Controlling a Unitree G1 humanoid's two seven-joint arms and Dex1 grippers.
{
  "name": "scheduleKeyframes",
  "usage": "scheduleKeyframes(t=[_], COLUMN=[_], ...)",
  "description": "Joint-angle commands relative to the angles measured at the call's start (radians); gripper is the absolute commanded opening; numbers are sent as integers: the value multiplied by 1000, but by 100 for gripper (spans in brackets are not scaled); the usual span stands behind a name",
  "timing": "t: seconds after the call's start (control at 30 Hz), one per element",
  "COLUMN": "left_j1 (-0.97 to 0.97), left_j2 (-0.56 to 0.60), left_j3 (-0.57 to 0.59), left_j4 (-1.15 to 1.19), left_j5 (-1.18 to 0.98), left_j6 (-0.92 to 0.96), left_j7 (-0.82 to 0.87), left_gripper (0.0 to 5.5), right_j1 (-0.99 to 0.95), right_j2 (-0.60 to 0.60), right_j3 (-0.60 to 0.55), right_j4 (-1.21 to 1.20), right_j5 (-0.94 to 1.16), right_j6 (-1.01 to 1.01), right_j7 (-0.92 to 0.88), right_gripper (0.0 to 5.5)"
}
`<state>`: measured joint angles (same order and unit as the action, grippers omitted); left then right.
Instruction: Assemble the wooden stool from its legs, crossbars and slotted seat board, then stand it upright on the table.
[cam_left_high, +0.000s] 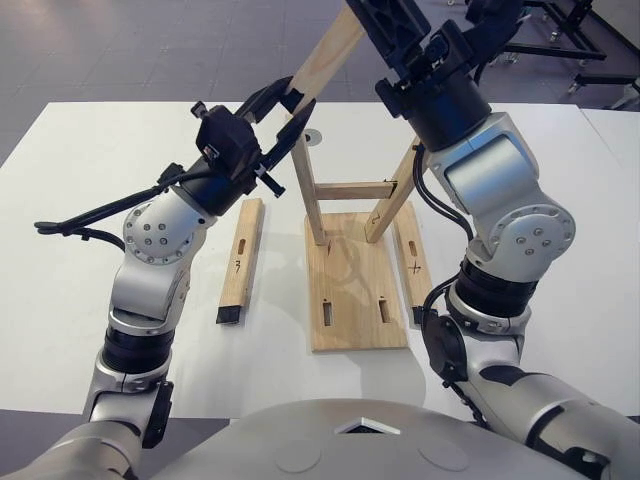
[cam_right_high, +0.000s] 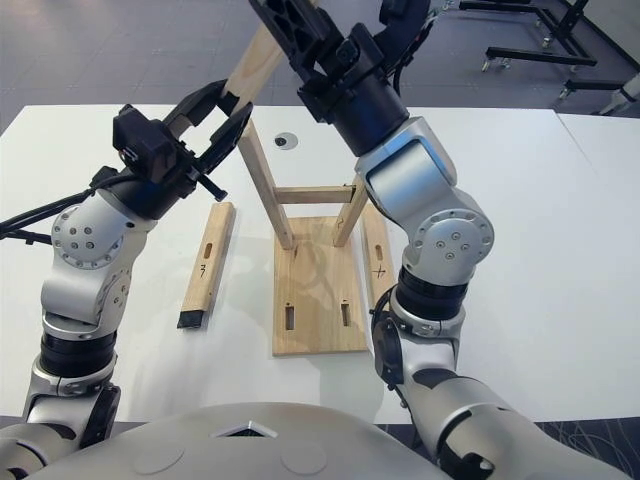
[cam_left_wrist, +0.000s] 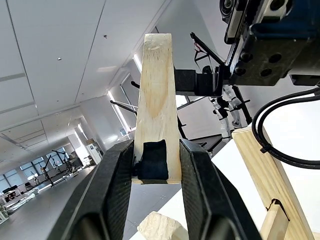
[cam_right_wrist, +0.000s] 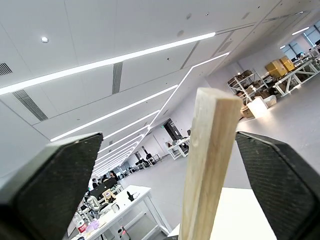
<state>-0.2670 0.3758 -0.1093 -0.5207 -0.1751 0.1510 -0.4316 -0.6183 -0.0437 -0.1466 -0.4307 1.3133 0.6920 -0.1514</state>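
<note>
The black left gripper (cam_left_wrist: 156, 152) pinches 1 pale wooden leg (cam_left_wrist: 157, 95), the right gripper (cam_right_wrist: 169, 145) seems spread around the other end of the same leg (cam_right_wrist: 207, 170), so close the right gripper on the leg, then let the left one go.

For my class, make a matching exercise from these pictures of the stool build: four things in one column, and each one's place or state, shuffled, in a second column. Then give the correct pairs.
Things
1. seat board
2. crossbar
3. raised wooden bar
4. right pincer

Places or states
A. open, with wood between its spread fingers
B. clamped in the left pincer
C. flat on the table, slots facing up
D. joining two standing legs

Pairs: 1-C, 2-D, 3-B, 4-A
</note>
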Motion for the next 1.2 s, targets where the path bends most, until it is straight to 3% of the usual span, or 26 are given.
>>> scheduleKeyframes(t=[0.03,0.7,1.0,1.03,1.2], left_j1=[7,-10,2,2,-7], left_j2=[10,23,13,14,4], left_j3=[-7,-7,17,17,43], left_j4=[-15,-26,-12,-12,-6], left_j5=[7,10,-8,-11,-2], left_j6=[16,43,100,113,150], left_j7=[-17,-51,-24,-22,13], left_gripper=[128,128,128,164,230], right_j1=[-20,-11,-14,-15,-53], right_j2=[-1,-9,-13,-15,-5], right_j3=[0,2,-2,-3,-71], right_j4=[13,39,30,30,34], right_j5=[-17,-41,-37,-40,-10], right_j6=[-27,-40,-48,-50,-120], right_j7=[-16,-11,2,4,-11], right_gripper=[417,58,39,39,39])
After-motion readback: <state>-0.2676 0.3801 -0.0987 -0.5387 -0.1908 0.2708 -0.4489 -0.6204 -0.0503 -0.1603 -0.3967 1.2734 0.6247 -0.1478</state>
